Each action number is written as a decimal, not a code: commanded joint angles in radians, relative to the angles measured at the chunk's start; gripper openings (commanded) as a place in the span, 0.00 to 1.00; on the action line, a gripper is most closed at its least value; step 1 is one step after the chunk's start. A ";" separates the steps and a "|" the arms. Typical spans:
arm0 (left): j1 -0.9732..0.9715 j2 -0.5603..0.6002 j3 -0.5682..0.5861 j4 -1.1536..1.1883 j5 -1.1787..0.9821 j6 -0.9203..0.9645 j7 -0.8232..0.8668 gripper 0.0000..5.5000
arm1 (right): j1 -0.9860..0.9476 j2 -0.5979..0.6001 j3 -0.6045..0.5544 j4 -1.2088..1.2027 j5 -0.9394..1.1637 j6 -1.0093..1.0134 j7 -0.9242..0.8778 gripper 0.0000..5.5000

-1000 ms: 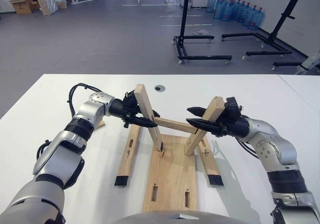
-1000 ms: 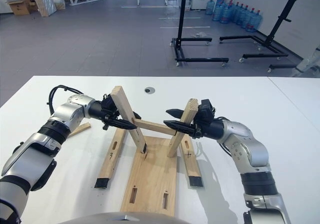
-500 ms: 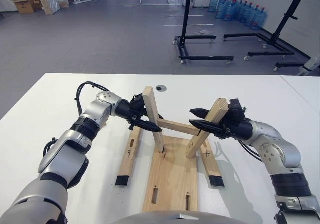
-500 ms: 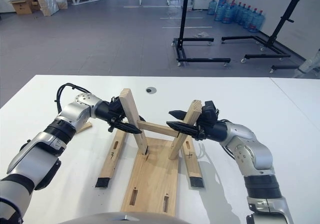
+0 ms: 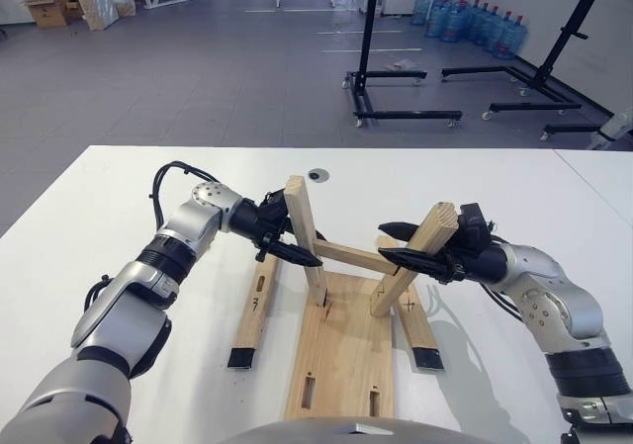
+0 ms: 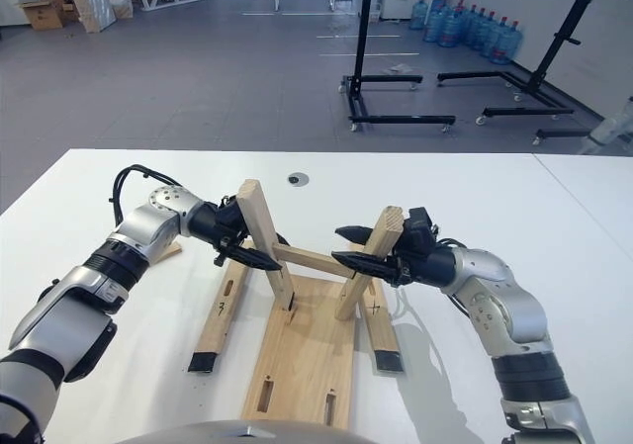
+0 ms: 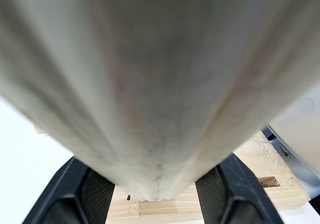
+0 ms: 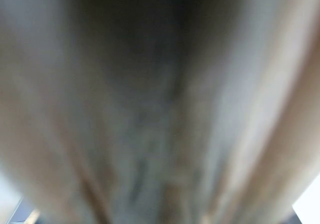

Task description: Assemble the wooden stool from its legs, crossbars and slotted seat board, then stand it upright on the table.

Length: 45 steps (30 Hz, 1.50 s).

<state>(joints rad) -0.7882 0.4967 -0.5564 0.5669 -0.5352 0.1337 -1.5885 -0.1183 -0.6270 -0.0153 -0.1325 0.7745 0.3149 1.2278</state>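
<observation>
Stool half-built: I am clamping left gripper (image 5: 297,251) and right gripper (image 5: 388,243) on a leg pair (image 5: 303,215) with crossbar (image 5: 346,256), at the board (image 5: 341,365); spare legs (image 5: 254,306) are lying unfitted.

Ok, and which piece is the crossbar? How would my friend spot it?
Find the white table and the flat seat board lying on it. At the board's far end the left gripper holds one slanted leg and the right gripper another. The crossbar is the thinner stick bridging those two, raised off the board, while the spare legs lie flat.
</observation>
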 commanded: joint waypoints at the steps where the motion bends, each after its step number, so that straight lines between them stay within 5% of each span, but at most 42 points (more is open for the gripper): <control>1: 0.070 0.028 -0.241 -0.064 0.183 0.054 -0.026 0.38 | 0.089 -0.022 0.185 -0.001 -0.179 0.034 0.000 0.37; 12: 0.038 0.029 -0.323 -0.085 0.183 0.041 -0.025 0.38 | 0.105 0.032 0.223 0.028 -0.191 -0.038 -0.081 0.37; 20: 0.075 0.039 -0.240 -0.021 0.222 -0.002 -0.017 0.38 | 0.048 0.051 0.112 -0.073 -0.106 0.022 -0.216 0.66; 28: 0.098 0.069 -0.166 0.027 0.213 -0.041 0.024 0.38 | -0.010 0.022 -0.095 -0.155 0.053 0.095 -0.287 0.66; 45: 0.092 0.059 -0.143 0.097 0.241 -0.071 0.082 0.38 | -0.173 0.025 -0.256 -0.249 0.040 0.061 -0.468 0.66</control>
<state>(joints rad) -0.7861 0.5531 -0.5958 0.5848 -0.5758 0.0756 -1.5708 -0.2112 -0.5981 -0.2356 -0.3704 0.8245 0.3964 0.8049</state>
